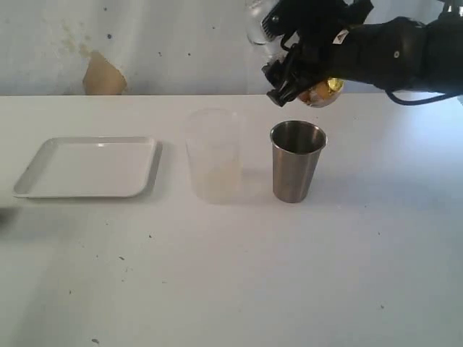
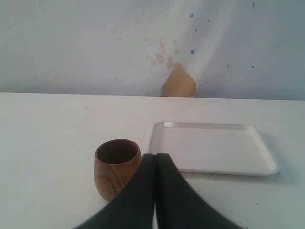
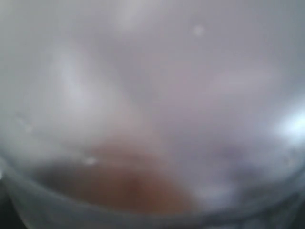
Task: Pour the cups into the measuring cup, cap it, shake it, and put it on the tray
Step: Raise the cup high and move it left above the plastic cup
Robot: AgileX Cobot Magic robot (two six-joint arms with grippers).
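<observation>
Left fingers (image 2: 138,198) pressed together; right arm (image 1: 405,54) raised, right fingers (image 1: 283,76) gripping wide.

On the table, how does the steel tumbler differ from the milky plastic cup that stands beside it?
The steel tumbler is opaque, shiny grey metal; the milky plastic cup is pale and translucent. The steel tumbler tapers clearly toward its base, while the plastic cup looks wider and a little taller. Both stand upright on the table, open side up, side by side without touching.

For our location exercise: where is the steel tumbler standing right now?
In the exterior view the steel tumbler stands upright on the table, right of centre, just right of the see-through plastic tumbler and below the right gripper in the picture.
</observation>
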